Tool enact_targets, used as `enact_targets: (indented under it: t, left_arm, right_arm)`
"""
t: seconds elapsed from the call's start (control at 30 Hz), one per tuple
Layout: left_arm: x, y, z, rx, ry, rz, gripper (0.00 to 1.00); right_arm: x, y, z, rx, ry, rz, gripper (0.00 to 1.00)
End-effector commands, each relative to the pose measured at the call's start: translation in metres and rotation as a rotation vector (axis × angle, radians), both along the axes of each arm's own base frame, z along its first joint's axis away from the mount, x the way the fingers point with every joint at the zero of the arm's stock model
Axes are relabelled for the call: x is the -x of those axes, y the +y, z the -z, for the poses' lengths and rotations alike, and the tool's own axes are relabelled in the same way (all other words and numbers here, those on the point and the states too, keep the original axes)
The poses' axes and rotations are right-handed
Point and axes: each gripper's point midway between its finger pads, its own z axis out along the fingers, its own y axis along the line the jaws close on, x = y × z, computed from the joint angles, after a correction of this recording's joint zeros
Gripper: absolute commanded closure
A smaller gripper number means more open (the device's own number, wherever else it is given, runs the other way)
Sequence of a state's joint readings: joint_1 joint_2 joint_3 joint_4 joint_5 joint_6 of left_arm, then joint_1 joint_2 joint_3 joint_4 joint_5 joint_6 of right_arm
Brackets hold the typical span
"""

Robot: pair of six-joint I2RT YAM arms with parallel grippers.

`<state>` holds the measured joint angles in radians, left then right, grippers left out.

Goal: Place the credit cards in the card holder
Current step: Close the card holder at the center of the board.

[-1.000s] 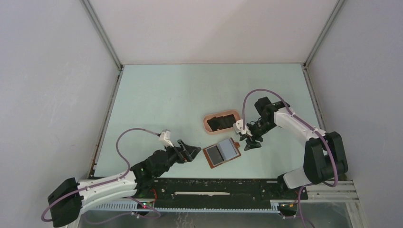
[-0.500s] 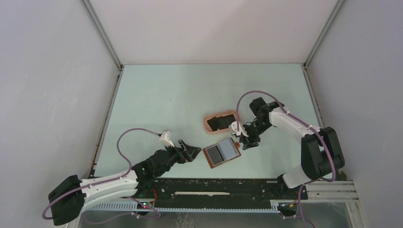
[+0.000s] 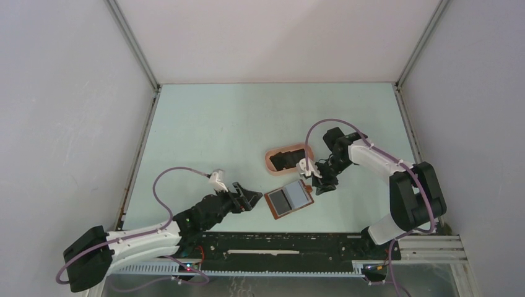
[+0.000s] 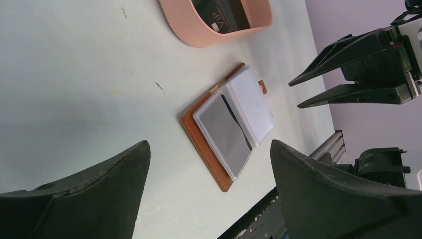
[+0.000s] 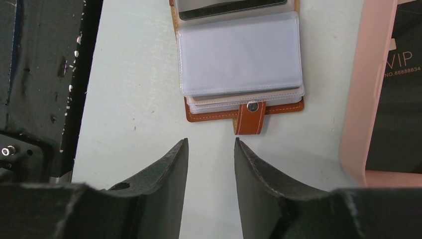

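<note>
Right gripper (image 5: 211, 142) – narrow gap, empty – tips near open card holder (image 5: 240, 59); left gripper (image 4: 209, 147) spread wide, empty.

1. The card holder (image 4: 228, 130) was reddish-brown leather with pale stitching along its edge.
2. Its pockets (image 5: 240, 52) were translucent whitish grey; one page (image 4: 224, 137) looked dark grey.
3. Its snap tab (image 5: 250, 119) was the same brown, with a silvery stud (image 5: 253, 106).
4. The tray (image 3: 267, 162) was plain salmon pink.
5. The card (image 5: 398, 99) inside it was black with pale "VIP" lettering.
6. The table (image 3: 247, 117) was a pale mint green, flecked with a few small dark marks.
7. The walls (image 3: 62, 124) were light grey with a lilac tinge.
8. The left gripper (image 4: 209, 149) and right gripper (image 5: 210, 144) had matt black fingers (image 4: 318, 194).
9. The arms (image 3: 384, 162) were white and black, trailing purple cables (image 3: 179, 171).
</note>
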<state>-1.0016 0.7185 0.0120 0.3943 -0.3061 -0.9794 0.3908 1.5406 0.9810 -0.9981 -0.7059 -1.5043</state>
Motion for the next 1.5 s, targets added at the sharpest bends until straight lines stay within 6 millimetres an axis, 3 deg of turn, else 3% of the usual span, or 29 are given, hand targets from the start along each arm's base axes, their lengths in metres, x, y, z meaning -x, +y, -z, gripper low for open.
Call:
enact_targets:
  t: [0.0,0.4,0.6,0.8,1.2,1.47]
  left_arm:
    - [0.003,0.002,0.008,0.006,0.005,0.0,0.06]
    - [0.004,-0.001,0.011,0.001,0.019,0.014,0.08]
    - [0.004,-0.004,0.011,-0.003,0.024,0.024,0.08]
    - [0.004,-0.004,0.012,-0.004,0.025,0.025,0.08]
    - [0.006,-0.006,0.015,-0.012,0.036,0.039,0.09]
    - [0.008,-0.008,0.017,-0.015,0.043,0.05,0.1]
  right_arm:
    - [-0.01,0.006,-0.007,-0.007,-0.032,0.003,0.53]
    - [-0.01,0.009,0.0,0.016,-0.028,-0.003,0.54]
    - [-0.024,0.017,0.013,0.09,-0.076,0.032,0.54]
    - [-0.039,0.02,0.018,0.114,-0.121,0.074,0.5]
    - [-0.039,0.031,0.034,0.161,-0.126,0.072,0.45]
    - [-0.039,0.032,0.033,0.164,-0.13,0.076,0.59]
